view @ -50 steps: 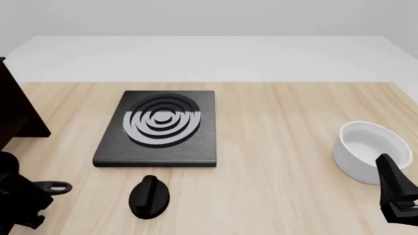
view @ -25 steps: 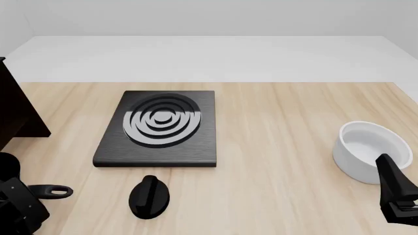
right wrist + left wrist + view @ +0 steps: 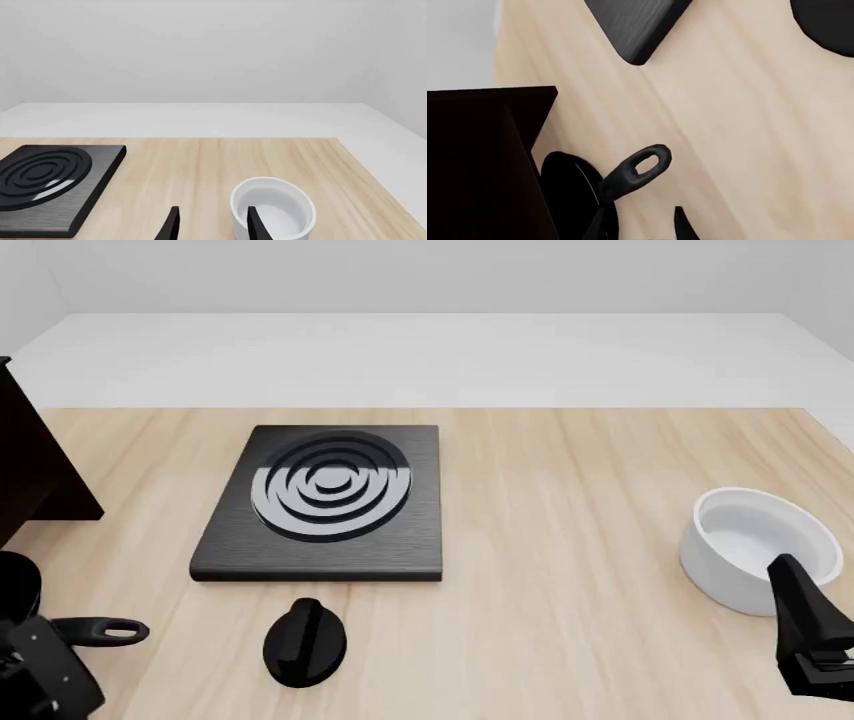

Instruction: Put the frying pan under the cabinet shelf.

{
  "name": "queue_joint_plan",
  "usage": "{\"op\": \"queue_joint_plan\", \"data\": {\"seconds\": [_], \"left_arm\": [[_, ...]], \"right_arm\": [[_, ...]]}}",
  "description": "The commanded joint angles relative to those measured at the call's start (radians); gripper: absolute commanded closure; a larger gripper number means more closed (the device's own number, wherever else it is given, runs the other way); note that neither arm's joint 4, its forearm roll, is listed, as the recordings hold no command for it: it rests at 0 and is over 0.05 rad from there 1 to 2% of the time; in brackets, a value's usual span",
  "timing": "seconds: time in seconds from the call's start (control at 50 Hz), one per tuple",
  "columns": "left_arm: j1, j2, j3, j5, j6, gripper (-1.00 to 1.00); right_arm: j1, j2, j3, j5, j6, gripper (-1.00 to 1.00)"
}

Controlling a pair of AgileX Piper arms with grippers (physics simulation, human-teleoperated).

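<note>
Light is even and diffuse across all three renders, with no visible lamp and no hot spots. The pale wood-grain table (image 3: 587,540) is uniformly bright from its far edge to its near edge. Shadows are faint: only a soft dark rim lies under the flat black stove plate with grey rings (image 3: 327,502) and the deep white bowl (image 3: 758,548). The bowl's inside shades gently to pale grey. The tall, nearly black wooden cabinet piece (image 3: 474,165) swallows detail, and the black frying pan (image 3: 570,192) beside it barely separates from it. Everything is sharp, without blur, noise or edge distortion.
</note>
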Motion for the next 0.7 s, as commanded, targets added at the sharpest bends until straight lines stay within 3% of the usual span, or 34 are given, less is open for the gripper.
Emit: {"op": "queue_joint_plan", "data": {"seconds": [0.02,0.4,0.54,0.7], "left_arm": [[-0.025,-0.054,0.000,0.088,0.001,-1.00],[-0.090,-0.503,0.000,0.564,-0.011,-1.00],[-0.113,-0.608,0.000,0.648,-0.015,-1.00],[-0.150,-0.639,0.000,0.653,-0.033,-1.00]], "right_arm": [[0.000,0.000,0.000,0.000,0.000,-1.00],[0.000,0.000,0.000,0.000,0.000,-1.00],[0.000,0.000,0.000,0.000,0.000,-1.00],[0.000,0.000,0.000,0.000,0.000,-1.00]]}}
